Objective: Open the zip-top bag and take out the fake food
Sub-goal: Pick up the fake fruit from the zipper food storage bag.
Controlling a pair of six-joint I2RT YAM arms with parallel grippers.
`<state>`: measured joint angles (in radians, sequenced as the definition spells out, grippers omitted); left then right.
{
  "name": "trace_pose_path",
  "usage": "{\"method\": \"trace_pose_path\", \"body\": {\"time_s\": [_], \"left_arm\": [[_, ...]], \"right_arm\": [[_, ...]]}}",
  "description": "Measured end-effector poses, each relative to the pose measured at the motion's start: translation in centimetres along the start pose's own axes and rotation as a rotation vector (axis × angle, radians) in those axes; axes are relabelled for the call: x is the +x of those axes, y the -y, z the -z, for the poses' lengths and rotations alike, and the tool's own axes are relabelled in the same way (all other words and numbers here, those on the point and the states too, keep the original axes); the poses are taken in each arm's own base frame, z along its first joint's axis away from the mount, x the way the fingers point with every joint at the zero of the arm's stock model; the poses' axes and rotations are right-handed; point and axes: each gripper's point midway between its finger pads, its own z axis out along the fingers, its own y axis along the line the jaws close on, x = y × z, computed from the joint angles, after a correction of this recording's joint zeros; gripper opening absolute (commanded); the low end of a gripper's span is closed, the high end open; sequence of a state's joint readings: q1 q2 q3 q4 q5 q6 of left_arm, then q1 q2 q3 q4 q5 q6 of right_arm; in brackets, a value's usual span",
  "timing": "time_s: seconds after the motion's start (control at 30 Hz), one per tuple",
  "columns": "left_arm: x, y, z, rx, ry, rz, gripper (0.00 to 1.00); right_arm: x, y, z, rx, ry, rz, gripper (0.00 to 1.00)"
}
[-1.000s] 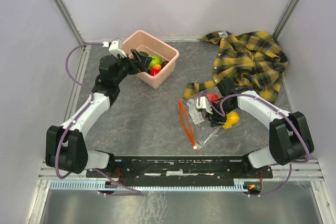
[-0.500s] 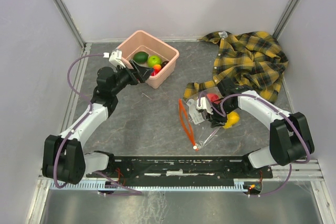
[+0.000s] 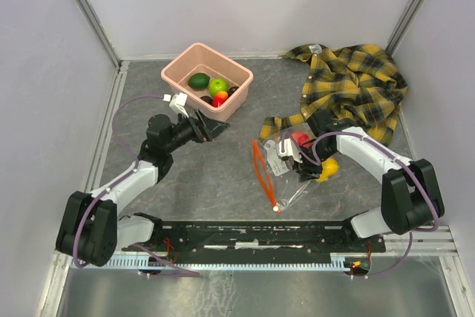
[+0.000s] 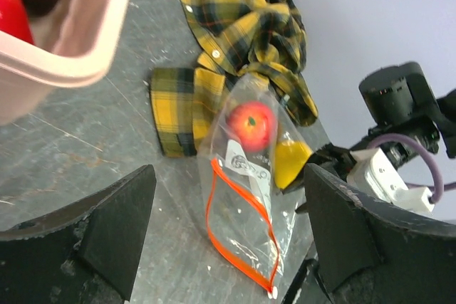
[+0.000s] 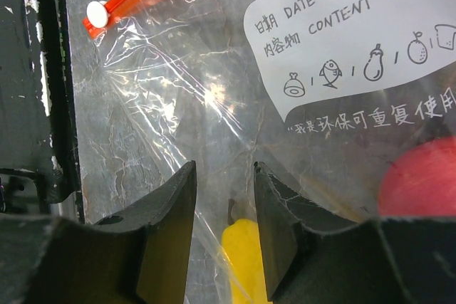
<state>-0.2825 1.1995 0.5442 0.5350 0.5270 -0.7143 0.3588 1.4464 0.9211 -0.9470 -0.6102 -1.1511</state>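
Partly open over the zip-top bag (image 4: 249,197), the right gripper (image 3: 298,162) is sitting right of centre in the top view. That bag is lying on the table (image 3: 215,176), its orange zip strip (image 3: 261,172) forming an open loop at its left edge; a red fruit (image 4: 249,124) and a yellow fruit (image 4: 288,161) are resting inside. Wide and empty, the left gripper (image 3: 214,128) is hovering just below the pink tub (image 3: 178,72), upper centre, holding green and red pieces (image 3: 217,87).
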Motion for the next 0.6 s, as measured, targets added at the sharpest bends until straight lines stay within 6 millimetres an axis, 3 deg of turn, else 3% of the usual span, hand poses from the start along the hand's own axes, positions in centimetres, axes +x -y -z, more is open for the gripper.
{"method": "trace_pose_path", "body": {"time_s": [0.23,0.6], "left_arm": [[3.6,2.4,0.0,0.080,-0.062,-0.018,0.85],[8.9,3.8,0.7,0.148,-0.128,-0.055,0.76]], "right_arm": [[0.0,-0.1,0.1,-0.005,-0.002,0.003,0.46],[0.0,-0.1,0.2,-0.009,-0.003,0.019,0.47]]}}
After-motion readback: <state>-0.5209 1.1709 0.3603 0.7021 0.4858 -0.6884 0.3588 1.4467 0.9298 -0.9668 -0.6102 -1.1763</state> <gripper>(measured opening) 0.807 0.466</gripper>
